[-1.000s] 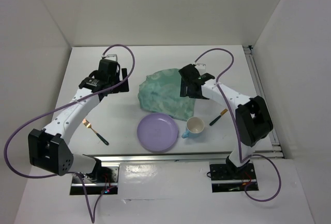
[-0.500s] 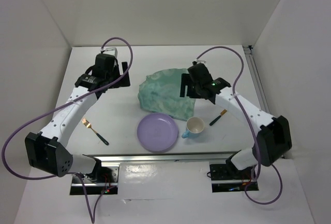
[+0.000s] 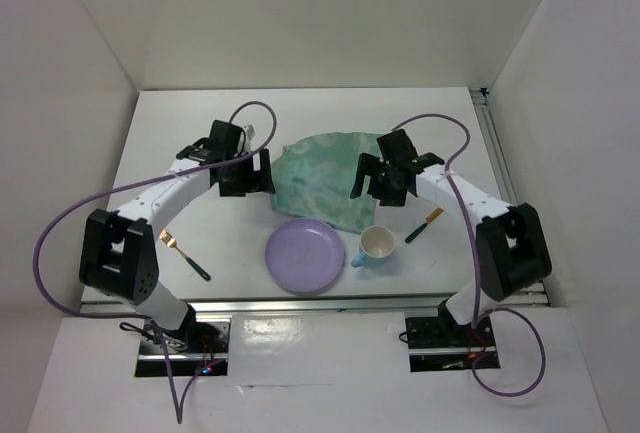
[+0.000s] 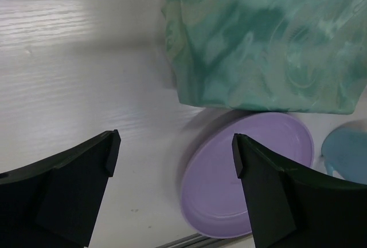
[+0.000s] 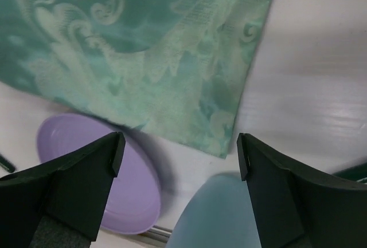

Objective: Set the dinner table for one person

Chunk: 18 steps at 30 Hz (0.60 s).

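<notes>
Trouble would most likely start with the cloth [image 3: 318,181], a teal patterned piece lying rumpled at the middle of the counter [image 3: 300,113]. The white counter itself spans the overhead view from the arm bases at 6 o'clock to the back wall at 12.

The left hand [image 4: 175,150] hovers at the cloth's 9 o'clock edge and the right hand [image 5: 180,150] at its 3 o'clock edge. Both are spread wide and hold nothing.

The purple plate [image 3: 305,255] sits at the cloth's 6 o'clock, and the cloth's near edge reaches the plate's far rim. Whether it lies on the rim I cannot tell. The cup [image 3: 378,246] stands just beside the plate at its 3 o'clock, close to the cloth's near corner.

- If the hands pinch and spread the fabric toward 6 o'clock, the hem could push the plate or tip the cup.
- A grab in the rumpled part may catch only one layer, so the cloth unfolds crooked.
- Uneven pulls from the two sides would drag it off centre.
- A descent that is too deep would press the fingers into the counter.
- The right arm's elbow swings near the second utensil [image 3: 422,225] at 4 o'clock and could knock it.
- The fork [image 3: 185,253] at 8 o'clock lies close under the left arm and could be swept the same way.
</notes>
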{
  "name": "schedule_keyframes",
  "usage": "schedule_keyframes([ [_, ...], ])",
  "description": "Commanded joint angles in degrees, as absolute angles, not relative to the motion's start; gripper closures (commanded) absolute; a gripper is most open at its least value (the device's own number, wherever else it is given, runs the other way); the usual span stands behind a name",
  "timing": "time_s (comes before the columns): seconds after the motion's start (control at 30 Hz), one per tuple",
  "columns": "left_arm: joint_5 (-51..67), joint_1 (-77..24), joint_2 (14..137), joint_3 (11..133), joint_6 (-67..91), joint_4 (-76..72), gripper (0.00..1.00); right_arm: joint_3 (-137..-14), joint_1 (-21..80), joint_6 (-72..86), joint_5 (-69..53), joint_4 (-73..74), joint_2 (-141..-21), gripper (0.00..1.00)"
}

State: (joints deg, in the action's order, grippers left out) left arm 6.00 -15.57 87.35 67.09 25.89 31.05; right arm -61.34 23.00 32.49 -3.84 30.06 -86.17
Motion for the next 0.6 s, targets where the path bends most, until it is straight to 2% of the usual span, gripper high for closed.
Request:
schedule_keyframes([
  [0.0, 13.1, -15.4, 91.5, 67.6, 26.5, 27.4, 0.01, -64.8, 20.7, 30.7, -5.0, 29.4, -93.8, 0.08],
  [0.3, 12.6, -15.4, 102.6, 74.1, 26.5, 26.1, 0.01, -74.9, 21.9, 22.3, -1.4, 36.4, -106.9, 0.08],
  [0.47, 16.6, -15.4, 107.9, 79.7, 26.5, 26.1, 0.07, -76.2, 21.9, 23.4, -0.5, 36.9, -109.5, 0.06],
  [0.5, 17.6, -15.4, 109.9, 80.7, 26.5, 26.1, 0.1, -76.2, 21.9, 23.4, -0.5, 36.4, -109.5, 0.06],
  [0.53, 19.9, -15.4, 111.0, 81.7, 26.5, 26.1, 0.22, -76.8, 21.3, 23.4, -0.5, 36.4, -110.1, 0.06],
  [0.57, 20.8, -15.4, 113.0, 84.3, 26.5, 26.1, 0.43, -77.5, 21.3, 23.4, -1.2, 36.4, -110.8, 0.06],
])
